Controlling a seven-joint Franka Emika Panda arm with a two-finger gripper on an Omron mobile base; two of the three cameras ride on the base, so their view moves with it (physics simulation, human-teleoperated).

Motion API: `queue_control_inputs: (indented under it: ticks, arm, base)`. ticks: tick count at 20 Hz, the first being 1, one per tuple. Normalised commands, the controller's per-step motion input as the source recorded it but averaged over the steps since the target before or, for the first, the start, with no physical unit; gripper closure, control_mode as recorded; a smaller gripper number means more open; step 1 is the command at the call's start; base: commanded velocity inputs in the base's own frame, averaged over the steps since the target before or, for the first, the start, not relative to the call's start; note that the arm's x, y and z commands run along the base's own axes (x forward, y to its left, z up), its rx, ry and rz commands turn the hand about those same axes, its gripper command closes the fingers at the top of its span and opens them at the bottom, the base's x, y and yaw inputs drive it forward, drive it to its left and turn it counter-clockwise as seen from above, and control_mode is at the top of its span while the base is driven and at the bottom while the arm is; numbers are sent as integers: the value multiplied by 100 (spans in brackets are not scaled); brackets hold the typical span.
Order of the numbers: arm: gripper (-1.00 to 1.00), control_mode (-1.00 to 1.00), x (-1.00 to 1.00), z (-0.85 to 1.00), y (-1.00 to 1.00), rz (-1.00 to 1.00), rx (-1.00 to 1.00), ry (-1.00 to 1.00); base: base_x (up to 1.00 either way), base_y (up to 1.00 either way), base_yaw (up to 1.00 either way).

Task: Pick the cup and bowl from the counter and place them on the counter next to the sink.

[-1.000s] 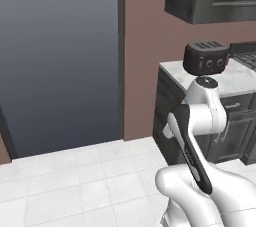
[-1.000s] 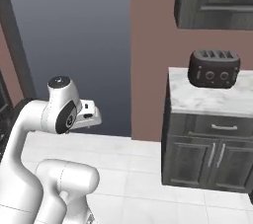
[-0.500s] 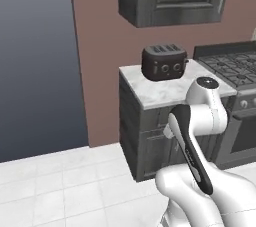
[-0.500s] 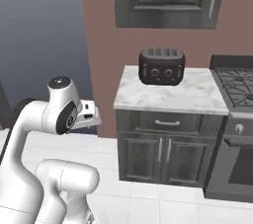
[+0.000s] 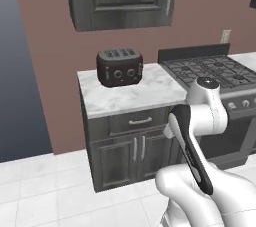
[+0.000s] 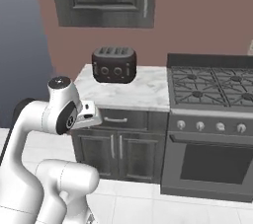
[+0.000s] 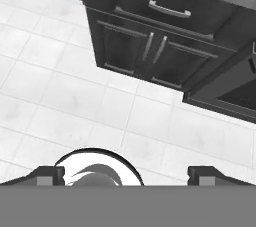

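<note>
Nothing of the task looks done from where I sit: my gripper [image 7: 125, 177] hangs empty, jaws wide, over the floor tiles [image 7: 65, 96]. I see neither bowl nor cup, just a toaster [image 5: 119, 67] on the counter [image 5: 135, 93] beside the stove [image 6: 210, 87]. Open floor lies ahead of the cabinet fronts [image 7: 150, 51].

No readable text, label, brand, number or sign anywhere. Toaster [image 5: 119, 67] front: round knobs, no legible marks. Stove [image 6: 211, 119] control panel at 3 o'clock of toaster: row of knobs, markings too small to tell. Wall outlet [image 5: 226, 36] blank. Cabinet doors [image 7: 150, 53] plain, handles only.
</note>
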Motion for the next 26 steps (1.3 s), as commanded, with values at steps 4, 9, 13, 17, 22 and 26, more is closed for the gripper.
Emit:
queue_control_inputs:
  ticks: [4,9,13,17,22,26]
  arm:
    - [-100,100,0,0,0,0,0,0]
    - [-100,100,0,0,0,0,0,0]
    - [-100,100,0,0,0,0,0,0]
    - [-100,100,0,0,0,0,0,0]
    - [-100,100,0,0,0,0,0,0]
    - [-100,100,0,0,0,0,0,0]
  base:
    - [3,-100,0]
    - [10,-100,0]
    - [20,-100,0]
    - [33,-100,0]
    - [57,-99,0]
    - [98,-85,0]
